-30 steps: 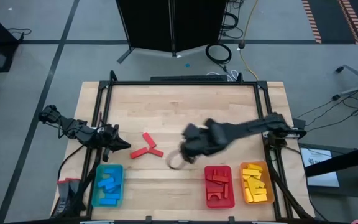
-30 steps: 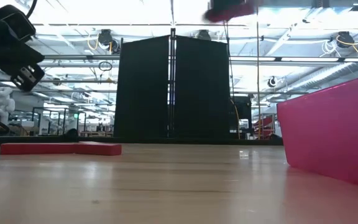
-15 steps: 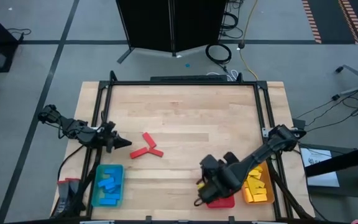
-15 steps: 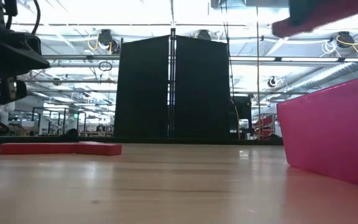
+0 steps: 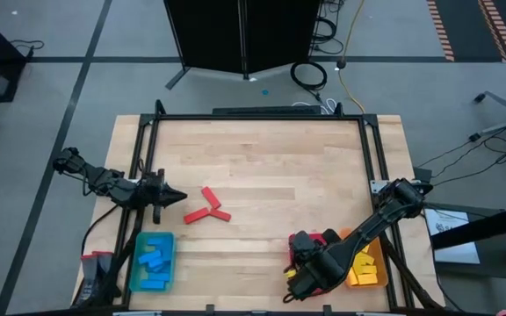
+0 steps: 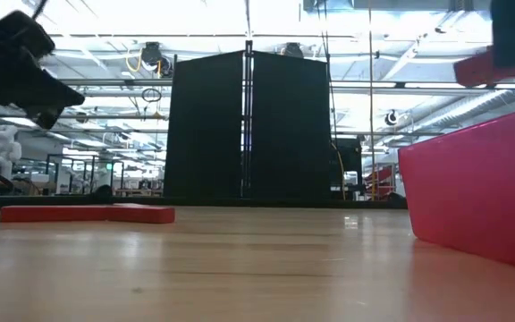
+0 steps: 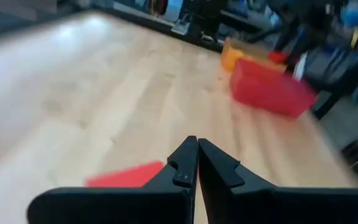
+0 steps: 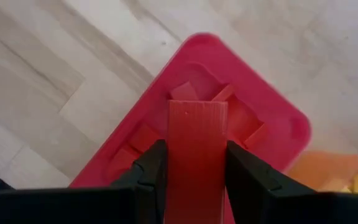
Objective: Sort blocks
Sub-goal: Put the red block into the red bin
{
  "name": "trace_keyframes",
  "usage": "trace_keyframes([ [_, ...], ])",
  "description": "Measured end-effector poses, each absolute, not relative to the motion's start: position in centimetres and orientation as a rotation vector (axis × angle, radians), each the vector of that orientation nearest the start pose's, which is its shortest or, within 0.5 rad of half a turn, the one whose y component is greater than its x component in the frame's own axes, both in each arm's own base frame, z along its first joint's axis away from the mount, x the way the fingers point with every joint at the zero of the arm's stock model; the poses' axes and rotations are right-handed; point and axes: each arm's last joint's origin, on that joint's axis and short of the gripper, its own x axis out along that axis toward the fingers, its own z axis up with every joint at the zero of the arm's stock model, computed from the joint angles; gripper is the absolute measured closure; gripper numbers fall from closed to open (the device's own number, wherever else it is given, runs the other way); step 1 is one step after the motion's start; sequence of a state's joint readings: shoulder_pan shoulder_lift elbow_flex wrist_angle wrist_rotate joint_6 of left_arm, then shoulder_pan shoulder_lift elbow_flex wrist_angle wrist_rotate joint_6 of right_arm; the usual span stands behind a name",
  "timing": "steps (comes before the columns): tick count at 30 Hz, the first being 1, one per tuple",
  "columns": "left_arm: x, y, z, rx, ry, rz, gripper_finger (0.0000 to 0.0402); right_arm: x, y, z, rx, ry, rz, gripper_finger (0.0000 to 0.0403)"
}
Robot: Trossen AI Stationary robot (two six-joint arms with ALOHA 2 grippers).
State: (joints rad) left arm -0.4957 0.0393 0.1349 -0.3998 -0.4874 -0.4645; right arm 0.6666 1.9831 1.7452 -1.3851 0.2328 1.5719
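A: Right gripper [image 8: 194, 163]?
B: Clamped on a red block [image 8: 197, 146], poised above the red tray [image 5: 299, 241] at table's five o'clock, likely for release.
A: Left gripper [image 7: 192, 163]?
B: Closed, empty, at nine o'clock near loose red blocks [image 5: 207, 208].

A black folding screen [image 6: 249, 125] stands behind the table (bright ceiling lights [image 6: 195, 18] overhead).

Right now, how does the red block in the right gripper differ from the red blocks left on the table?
The held red block is clamped in the right gripper above the red tray; the loose red blocks lie flat on bare wood by the shut left gripper. One is single, the others clustered. Both are red.
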Motion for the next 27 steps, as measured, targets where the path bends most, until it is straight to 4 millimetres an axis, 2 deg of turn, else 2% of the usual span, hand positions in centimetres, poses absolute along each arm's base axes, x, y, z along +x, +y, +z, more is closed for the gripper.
trace_keyframes([
  [5, 8.0, -2.6, 16.9, 0.006, 0.257, 0.087, 0.0384, 29.7, 22.7, 23.7, 0.566, 1.264, -0.777, 0.0299],
  [8, 8.0, -2.4, 17.0, 0.038, 0.252, 0.129, 0.0384, 29.6, 22.6, 23.0, 0.551, 1.273, -0.788, 0.0296],
  [10, 8.0, -2.4, 17.0, 0.038, 0.252, 0.13, 0.0384, 29.4, 22.5, 22.6, 0.541, 1.296, -0.79, 0.0259],
  [15, 8.0, -2.4, 17.0, 0.037, 0.253, 0.122, 0.0384, 29.0, 22.4, 22.0, 0.513, 1.359, -0.782, 0.0131],
  [19, 8.0, -2.4, 17.0, 0.037, 0.252, 0.121, 0.0384, 29.1, 22.3, 22.0, 0.509, 1.353, -0.787, 0.0075],
  [22, 8.0, -2.5, 17.0, 0.029, 0.252, 0.12, 0.0384, 29.1, 21.9, 22.4, 0.495, 1.355, -0.786, 0.0067],
  [24, 8.0, -2.5, 17.0, 0.012, 0.252, 0.116, 0.0384, 29.4, 21.3, 23.4, 0.452, 1.31, -0.771, 0.0071],
  [27, 8.0, -2.8, 16.9, 0.031, 0.27, -0.003, 0.0385, 30.4, 19.2, 25.0, 0.361, 1.174, -0.798, 0.0081],
])
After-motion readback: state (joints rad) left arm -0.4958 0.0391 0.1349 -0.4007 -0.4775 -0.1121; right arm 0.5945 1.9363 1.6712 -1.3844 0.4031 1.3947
